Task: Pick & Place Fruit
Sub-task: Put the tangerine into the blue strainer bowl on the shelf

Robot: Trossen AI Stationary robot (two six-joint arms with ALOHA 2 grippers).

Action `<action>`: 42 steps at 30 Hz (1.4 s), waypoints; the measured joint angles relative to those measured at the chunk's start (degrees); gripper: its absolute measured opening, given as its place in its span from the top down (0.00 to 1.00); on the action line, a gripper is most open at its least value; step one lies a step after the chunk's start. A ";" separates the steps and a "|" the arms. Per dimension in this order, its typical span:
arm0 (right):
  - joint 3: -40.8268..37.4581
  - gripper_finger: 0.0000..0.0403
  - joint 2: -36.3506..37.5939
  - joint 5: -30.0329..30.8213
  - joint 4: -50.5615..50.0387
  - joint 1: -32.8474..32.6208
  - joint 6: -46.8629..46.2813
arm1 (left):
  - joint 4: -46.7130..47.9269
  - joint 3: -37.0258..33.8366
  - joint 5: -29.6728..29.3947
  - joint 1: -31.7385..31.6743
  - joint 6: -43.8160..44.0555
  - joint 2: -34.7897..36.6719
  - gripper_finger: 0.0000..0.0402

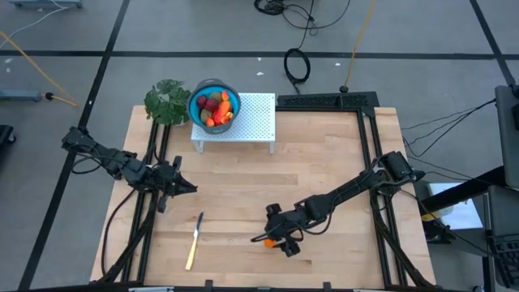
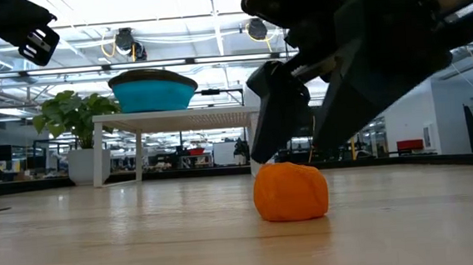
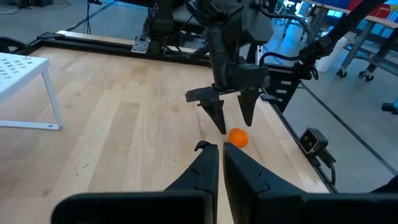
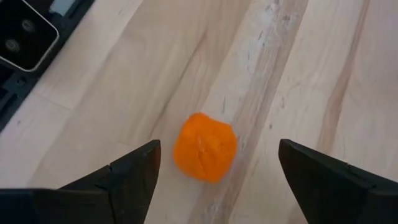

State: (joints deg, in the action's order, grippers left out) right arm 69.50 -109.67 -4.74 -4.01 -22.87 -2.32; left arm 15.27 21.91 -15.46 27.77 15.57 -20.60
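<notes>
A small orange fruit [image 4: 204, 147] lies alone on the wooden table near the front edge, right of the middle [image 1: 268, 241]. My right gripper [image 3: 235, 127] hangs open just over it, slanting down from the table's right. One finger stands on each side of the fruit and neither touches it. In the low view the fingers [image 2: 279, 117] are above and behind the fruit [image 2: 291, 191]. A teal bowl [image 1: 195, 101] with several red and orange fruit pieces [image 1: 216, 109] sits on a white perforated stand [image 1: 253, 122] at the far side. My left gripper [image 1: 182, 186] waits shut above the table's left part.
A pale-handled knife [image 1: 195, 241] lies on the table at the near left. A green leafy plant [image 1: 168, 101] stands left of the bowl. Black frame rails [image 1: 369, 154] run along the table's right and far edges. Bare wood lies between the stand and the orange fruit.
</notes>
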 joint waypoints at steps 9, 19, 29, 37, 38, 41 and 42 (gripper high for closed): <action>-2.46 0.21 -1.38 -0.29 6.78 0.34 -0.25 | 0.00 0.00 -0.09 0.02 -0.07 0.02 0.95; -1.96 0.21 -4.61 -2.61 7.65 0.35 1.11 | -0.07 0.00 -0.11 0.02 1.11 0.02 0.95; -1.96 0.33 -4.61 -2.62 7.57 0.35 1.94 | -0.07 0.00 -0.11 0.00 1.28 0.02 0.95; -1.96 0.47 -4.61 -2.62 7.63 0.51 1.94 | -0.07 0.00 -0.13 0.01 1.12 0.02 0.95; -1.96 0.48 -4.61 -2.64 7.65 0.67 1.94 | -0.05 0.00 -0.13 0.02 1.14 0.02 0.95; -1.96 0.52 -3.41 -2.63 7.65 1.39 1.41 | -0.09 0.00 -0.13 0.02 1.14 0.02 0.95; -1.96 0.54 -2.85 -2.69 8.26 1.71 1.21 | -0.13 0.00 -0.13 0.02 1.31 0.02 0.95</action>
State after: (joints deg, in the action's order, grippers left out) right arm 67.55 -112.52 -7.42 4.25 -21.17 -1.11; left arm 15.13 21.91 -15.59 27.79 16.88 -20.58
